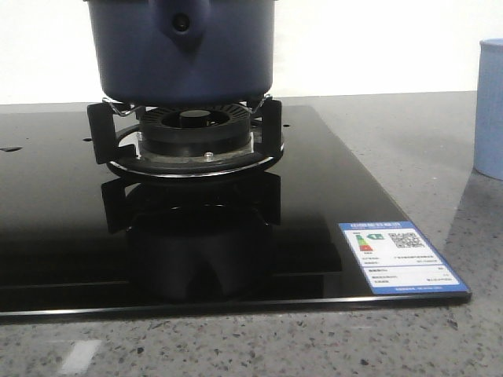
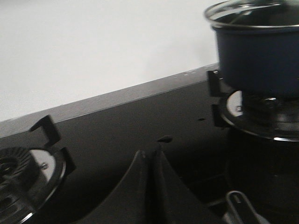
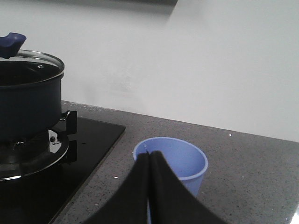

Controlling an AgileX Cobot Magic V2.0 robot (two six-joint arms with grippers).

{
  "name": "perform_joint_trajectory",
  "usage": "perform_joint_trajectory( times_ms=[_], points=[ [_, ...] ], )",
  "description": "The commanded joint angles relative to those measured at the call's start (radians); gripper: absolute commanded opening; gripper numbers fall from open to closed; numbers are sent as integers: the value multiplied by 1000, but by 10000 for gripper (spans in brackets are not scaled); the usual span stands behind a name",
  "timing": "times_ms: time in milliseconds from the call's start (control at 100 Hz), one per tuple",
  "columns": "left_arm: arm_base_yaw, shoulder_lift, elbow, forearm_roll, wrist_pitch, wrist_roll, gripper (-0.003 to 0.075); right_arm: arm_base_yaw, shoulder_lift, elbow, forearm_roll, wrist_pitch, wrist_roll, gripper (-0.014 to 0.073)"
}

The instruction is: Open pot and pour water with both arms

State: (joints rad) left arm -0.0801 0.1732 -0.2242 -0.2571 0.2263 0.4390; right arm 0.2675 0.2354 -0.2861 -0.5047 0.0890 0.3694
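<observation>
The dark navy-blue pot (image 1: 181, 55) stands on the burner grate (image 1: 185, 137) of a black glass hob, its handle mount with a screw hole facing me. It also shows in the left wrist view (image 2: 259, 56) and the right wrist view (image 3: 28, 105), with a glass lid (image 3: 28, 63) and blue knob (image 3: 11, 43) on top. A pale blue cup (image 3: 175, 163) stands on the counter to the right of the hob; its edge shows in the front view (image 1: 491, 110). My left gripper (image 2: 152, 151) is shut and empty above the hob. My right gripper (image 3: 149, 156) is shut and empty in front of the cup.
The black glass hob (image 1: 330, 196) lies on a grey speckled counter (image 1: 393, 345), with an energy label (image 1: 397, 258) at its front right corner. A second burner (image 2: 23, 163) sits left of the pot. A white wall stands behind.
</observation>
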Motion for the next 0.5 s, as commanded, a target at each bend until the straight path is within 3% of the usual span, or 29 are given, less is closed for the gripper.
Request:
perform_joint_trajectory(
  times_ms=[0, 170, 400, 490],
  points=[
    [1, -41, 26, 257, -149, -281, -19, 1, 8, -29, 0, -66, -2, -74],
    [13, -176, 161, 296, -188, -378, -19, 1, 8, -29, 0, -66, -2, -74],
    [96, -202, 264, 286, -57, -431, -19, 1, 8, -29, 0, -66, -2, -74],
    [120, -202, 264, 286, 58, -431, -19, 1, 8, -29, 0, -66, -2, -74]
  ],
)
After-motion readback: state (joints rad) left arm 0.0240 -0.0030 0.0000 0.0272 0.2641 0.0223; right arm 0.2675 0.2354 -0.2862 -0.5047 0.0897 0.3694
